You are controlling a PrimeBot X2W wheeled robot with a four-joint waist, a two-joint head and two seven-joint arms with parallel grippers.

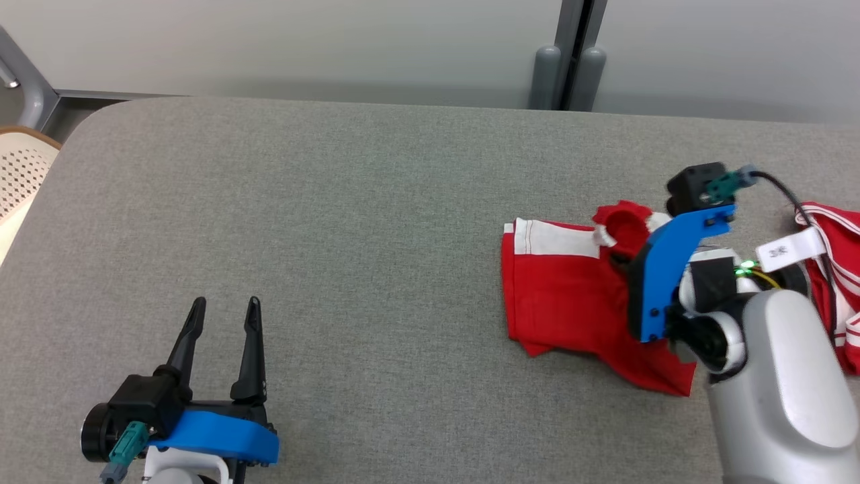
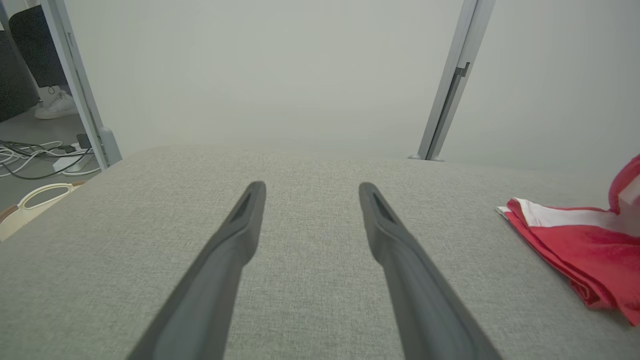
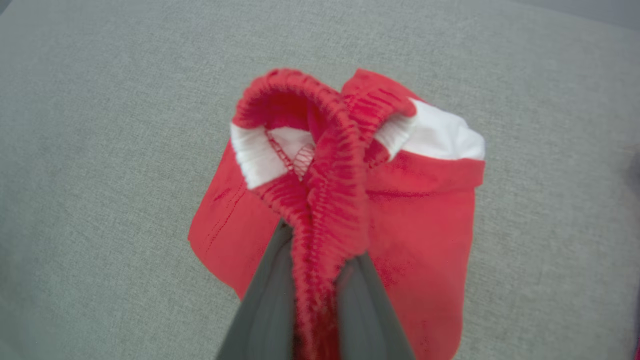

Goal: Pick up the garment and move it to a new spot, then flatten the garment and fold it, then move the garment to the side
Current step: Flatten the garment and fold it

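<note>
A grey fabric-covered table [image 1: 376,269] with a rounded corner spreads across the foreground; behind it stands a pale wall [image 1: 302,40], split by a grey post [image 1: 571,60]; a cream perforated basket [image 1: 20,181] sits just off the table's left edge; farther back, tangled cables [image 2: 30,155] and a white shoe [image 2: 55,107] rest on the floor.
</note>
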